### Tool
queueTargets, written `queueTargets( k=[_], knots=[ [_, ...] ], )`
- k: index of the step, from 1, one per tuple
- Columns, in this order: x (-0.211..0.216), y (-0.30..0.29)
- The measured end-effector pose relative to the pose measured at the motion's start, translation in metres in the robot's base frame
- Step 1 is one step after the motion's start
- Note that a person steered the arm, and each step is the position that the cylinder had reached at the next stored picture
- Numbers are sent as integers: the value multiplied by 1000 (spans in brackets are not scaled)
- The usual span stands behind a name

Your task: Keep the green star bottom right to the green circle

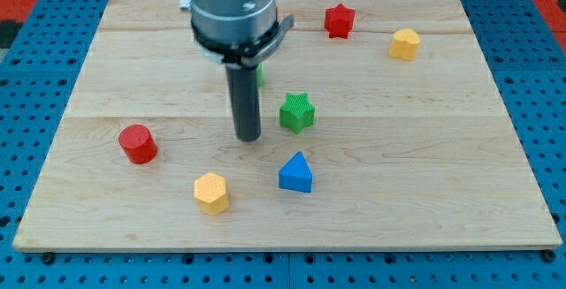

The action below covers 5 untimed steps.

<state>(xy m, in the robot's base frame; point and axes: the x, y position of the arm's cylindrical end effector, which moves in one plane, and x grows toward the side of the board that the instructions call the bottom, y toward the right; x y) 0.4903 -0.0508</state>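
Note:
The green star [297,112] sits near the middle of the wooden board [424,148]. My tip [248,137] rests on the board just to the left of the star and a little below it, with a small gap between them. Only a sliver of a green block [260,73] shows behind the rod, above and to the left of the star. Its shape is hidden by the rod. The star lies below and to the right of that sliver.
A red star [339,20] and a yellow heart [405,43] lie at the top right. A red circle [137,143] is at the left. A yellow hexagon [211,192] and a blue triangle [296,173] lie below my tip.

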Motion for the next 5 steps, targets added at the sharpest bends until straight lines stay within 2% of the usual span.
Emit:
queueTargets(
  k=[1, 2, 3, 5],
  knots=[
    [12, 51],
    [2, 95],
    [-16, 100],
    [-38, 68]
  ],
)
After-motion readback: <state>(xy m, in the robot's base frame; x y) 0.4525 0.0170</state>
